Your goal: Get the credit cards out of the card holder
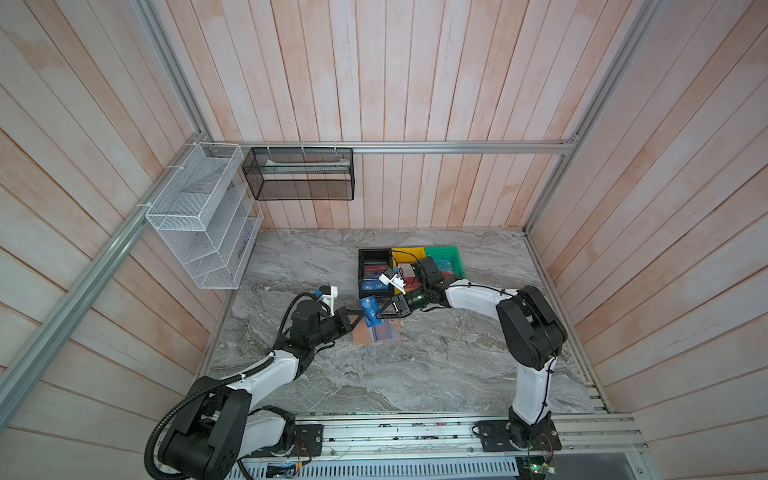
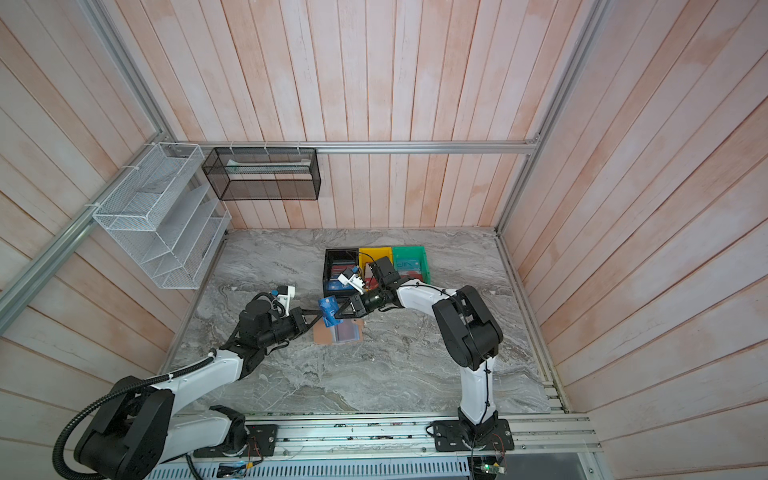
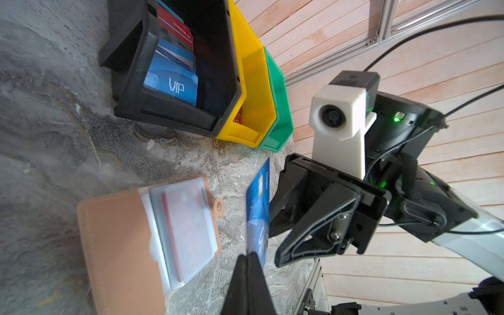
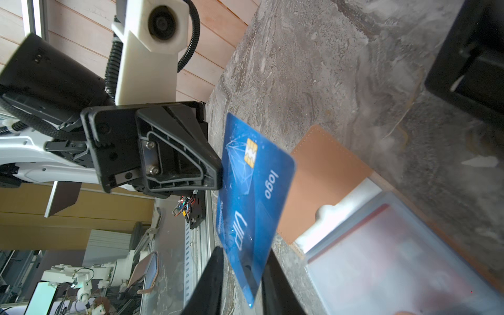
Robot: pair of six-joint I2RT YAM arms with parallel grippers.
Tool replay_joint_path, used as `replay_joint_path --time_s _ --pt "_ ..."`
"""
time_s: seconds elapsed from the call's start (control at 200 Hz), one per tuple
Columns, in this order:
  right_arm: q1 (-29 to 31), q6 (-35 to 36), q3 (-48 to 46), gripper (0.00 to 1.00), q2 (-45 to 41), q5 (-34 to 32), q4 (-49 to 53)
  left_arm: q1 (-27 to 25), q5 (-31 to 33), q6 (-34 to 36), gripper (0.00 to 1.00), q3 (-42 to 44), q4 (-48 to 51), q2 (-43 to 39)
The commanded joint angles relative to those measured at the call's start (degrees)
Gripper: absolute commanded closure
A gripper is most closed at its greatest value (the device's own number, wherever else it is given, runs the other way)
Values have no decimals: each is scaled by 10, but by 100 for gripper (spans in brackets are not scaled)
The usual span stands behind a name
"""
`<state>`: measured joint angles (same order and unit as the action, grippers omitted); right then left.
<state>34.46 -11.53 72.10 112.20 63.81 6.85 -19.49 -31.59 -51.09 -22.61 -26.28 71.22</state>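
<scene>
Blue card [image 4: 256,185], likely stiff, light and slick, is hanging pinched in the left pincer [image 3: 248,259]; right pincer [image 4: 244,255] is straddling its free end, grip unclear.

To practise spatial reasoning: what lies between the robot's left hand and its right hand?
A blue plastic card with white lettering, pinched by the left hand, straddled by the open right hand; both wrist views show it.

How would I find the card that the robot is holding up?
Look at the grey marble table, just in front of the black bin. Near the open tan card holder, the left gripper pinches a blue card up in the air. The other blue cards lie inside the bin; only this one is lifted.
</scene>
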Motion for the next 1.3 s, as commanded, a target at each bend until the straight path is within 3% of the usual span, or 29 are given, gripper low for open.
replay_joint_path --time_s 0.0,0.165,0.21,0.25,0.53,0.71,1.0,1.135,1.295 --pt "4 -5 5 83 7 19 -21 2 -15 0 100 9 -16 8" --pt "4 -5 5 98 6 19 -20 2 -16 4 100 7 -11 12" --pt "5 -1 6 100 5 19 -13 2 -14 6 88 7 -6 10" --pt "4 5 8 100 4 19 -4 2 -13 12 80 4 2 10" --pt "-6 61 39 100 -1 -37 95 2 10 41 72 -16 70 -17" --pt "-12 144 139 100 11 -132 246 3 16 50 71 -23 86 -4" --pt "-8 262 435 100 113 -355 488 2 -1 49 71 -49 65 70" --pt "3 334 527 100 147 -418 532 3 -10 56 71 -71 77 109" --pt "21 415 522 100 145 -460 519 3 -20 59 71 -81 71 135"
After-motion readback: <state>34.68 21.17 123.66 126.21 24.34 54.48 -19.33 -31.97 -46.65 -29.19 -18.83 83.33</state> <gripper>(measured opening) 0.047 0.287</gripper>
